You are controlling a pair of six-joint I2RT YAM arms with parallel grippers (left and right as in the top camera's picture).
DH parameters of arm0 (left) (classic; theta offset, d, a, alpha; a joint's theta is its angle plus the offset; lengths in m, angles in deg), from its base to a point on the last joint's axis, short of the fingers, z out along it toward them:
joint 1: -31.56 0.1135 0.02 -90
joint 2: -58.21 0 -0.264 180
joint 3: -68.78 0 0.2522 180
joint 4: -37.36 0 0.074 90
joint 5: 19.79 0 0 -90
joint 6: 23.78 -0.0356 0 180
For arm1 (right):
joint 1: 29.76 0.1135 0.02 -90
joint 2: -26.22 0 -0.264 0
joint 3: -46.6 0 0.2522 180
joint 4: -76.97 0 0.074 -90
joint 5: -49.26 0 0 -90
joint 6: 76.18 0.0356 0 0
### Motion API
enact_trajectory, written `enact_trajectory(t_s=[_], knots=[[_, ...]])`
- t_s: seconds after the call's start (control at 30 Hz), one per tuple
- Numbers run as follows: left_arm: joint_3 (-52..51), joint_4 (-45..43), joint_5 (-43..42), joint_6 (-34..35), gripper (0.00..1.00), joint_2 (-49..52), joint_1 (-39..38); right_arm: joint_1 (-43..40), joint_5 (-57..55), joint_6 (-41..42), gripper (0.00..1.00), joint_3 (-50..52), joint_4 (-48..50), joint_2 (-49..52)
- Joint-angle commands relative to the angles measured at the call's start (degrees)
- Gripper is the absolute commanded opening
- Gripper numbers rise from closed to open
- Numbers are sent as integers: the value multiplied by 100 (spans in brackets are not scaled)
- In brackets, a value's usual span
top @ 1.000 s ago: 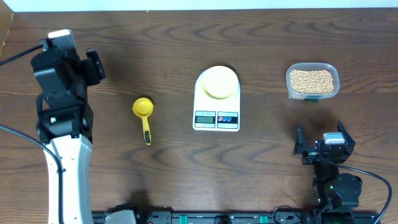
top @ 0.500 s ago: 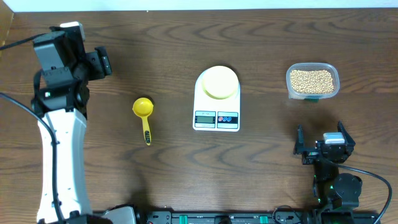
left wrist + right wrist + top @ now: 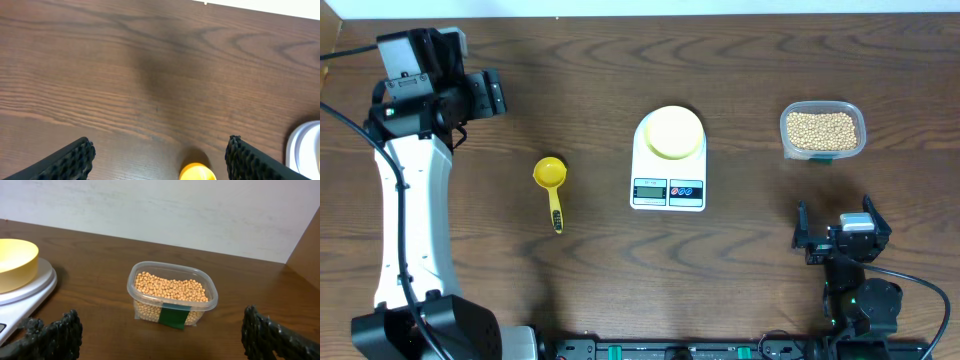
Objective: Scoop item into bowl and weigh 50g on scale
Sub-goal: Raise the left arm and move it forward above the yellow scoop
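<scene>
The item, small tan beans [image 3: 822, 129], fills a clear plastic container at the far right; the right wrist view shows the beans [image 3: 171, 287] straight ahead. The cream bowl [image 3: 672, 132] sits on the white scale [image 3: 668, 185] at the table's centre, and both the bowl [image 3: 15, 262] and the scale [image 3: 30, 287] show at the left in the right wrist view. My left gripper [image 3: 498, 93] is open at the far left, above and behind the yellow scoop [image 3: 551, 180]. In the left wrist view the left gripper [image 3: 160, 150] holds nothing. My right gripper [image 3: 836, 212] is open near the front right, empty [image 3: 161, 322].
The yellow scoop [image 3: 197, 172] lies between my left fingers' line of sight, low in the left wrist view, with the scale's edge [image 3: 305, 150] at the right. A green label marks the container's [image 3: 172, 295] front. A wall rises behind the table.
The left arm has stretched toward the far edge, and its gripper has moved down and right. The right arm, scoop, bowl and container have not moved.
</scene>
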Motion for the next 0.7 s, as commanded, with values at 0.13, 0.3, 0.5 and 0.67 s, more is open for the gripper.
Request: enact_trajectory(t_s=[0.13, 0.3, 0.5, 0.67], knots=[[258, 275, -133, 4, 86, 105, -15, -20, -22, 63, 99, 9, -24, -42], [258, 501, -131, 4, 86, 184, -179, -20, -22, 63, 99, 9, -24, -42], [258, 793, -133, 7, 86, 590, -339, -20, -22, 61, 99, 9, -24, -42], [258, 925, -131, 4, 86, 892, -343, -20, -22, 63, 99, 9, -24, -42]])
